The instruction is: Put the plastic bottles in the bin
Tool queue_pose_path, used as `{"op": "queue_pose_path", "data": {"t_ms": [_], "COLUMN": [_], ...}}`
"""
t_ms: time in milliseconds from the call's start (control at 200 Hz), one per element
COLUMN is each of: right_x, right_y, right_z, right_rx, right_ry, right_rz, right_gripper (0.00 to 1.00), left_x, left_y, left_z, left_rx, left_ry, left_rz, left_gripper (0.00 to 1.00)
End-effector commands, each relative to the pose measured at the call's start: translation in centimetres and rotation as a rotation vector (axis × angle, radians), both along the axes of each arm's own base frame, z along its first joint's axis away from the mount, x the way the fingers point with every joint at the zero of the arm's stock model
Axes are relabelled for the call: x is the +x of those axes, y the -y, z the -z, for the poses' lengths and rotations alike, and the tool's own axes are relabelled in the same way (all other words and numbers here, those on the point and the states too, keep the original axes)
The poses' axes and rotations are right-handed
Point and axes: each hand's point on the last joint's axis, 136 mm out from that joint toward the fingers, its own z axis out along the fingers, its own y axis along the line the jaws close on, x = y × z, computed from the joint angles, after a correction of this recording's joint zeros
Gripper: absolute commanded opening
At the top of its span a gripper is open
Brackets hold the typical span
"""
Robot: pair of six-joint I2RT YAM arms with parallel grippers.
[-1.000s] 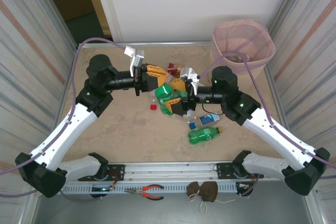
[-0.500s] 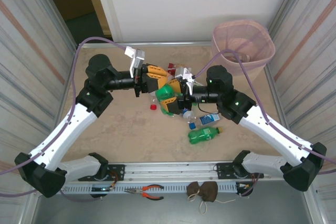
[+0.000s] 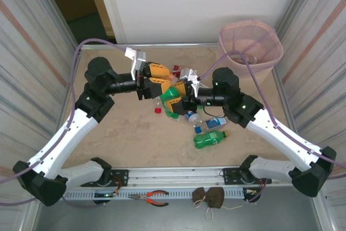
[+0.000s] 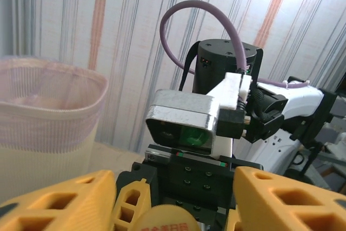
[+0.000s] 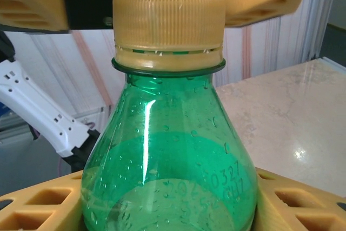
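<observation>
Right wrist view shows the right pincer (image 5: 168, 209) clamped on the green bottle (image 5: 168, 133) above the table (image 3: 124, 133), the left pincer (image 4: 173, 209) parted around its cap (image 5: 168, 20); I'd pull straight back before swinging to the far-right bin (image 3: 238, 25).

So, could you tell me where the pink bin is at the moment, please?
In the top view, the bin stands at the far right corner of the table, just beyond the right arm.

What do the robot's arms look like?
Both the left arm and the right arm are white with round black joints, and a purple cable loops along each. The left tool and right tool have chunky orange fingers with cut-out holes, plus a silvery camera box.
</observation>
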Motion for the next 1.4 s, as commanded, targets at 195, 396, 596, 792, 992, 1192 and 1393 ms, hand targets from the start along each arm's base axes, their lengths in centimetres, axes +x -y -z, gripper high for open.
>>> {"op": "queue_pose_path", "data": {"t_ms": [195,396,596,792,992,1192,1393], "right_x": [2.4,7.1,12.4,17.0,21.2,24.2,26.0], "right_y": [2.5,7.0,13.7,20.7,26.2,28.7,29.9], "right_z": [-3.1,-4.2,-5.3,-6.4,-6.2,-4.2,0.4], "right_rx": [0.015,0.009,0.014,0.034,0.010,-0.130,-0.306], "right_ry": [0.034,-0.023,-0.073,-0.114,-0.146,-0.140,-0.214], "right_rz": [0.154,0.391,0.682,0.939,1.095,1.118,1.092], "right_gripper": [0.57,0.55,0.53,0.52,0.50,0.50,0.47], "left_x": [-0.8,-0.7,-0.4,-0.4,-0.3,0.1,0.6], "left_y": [-1.8,-2.2,-2.2,-2.2,-2.2,-2.2,-2.0], "left_z": [-1.5,-0.9,-0.4,-0.1,0.1,0.5,1.4], "left_rx": [-0.032,-0.024,-0.018,-0.018,-0.018,-0.011,0.004], "left_ry": [0.084,0.082,0.067,0.055,0.047,0.030,0.005], "left_rz": [-0.114,-0.142,-0.155,-0.153,-0.153,-0.169,-0.176], "left_gripper": [0.73,0.74,0.74,0.74,0.74,0.74,0.73]}}
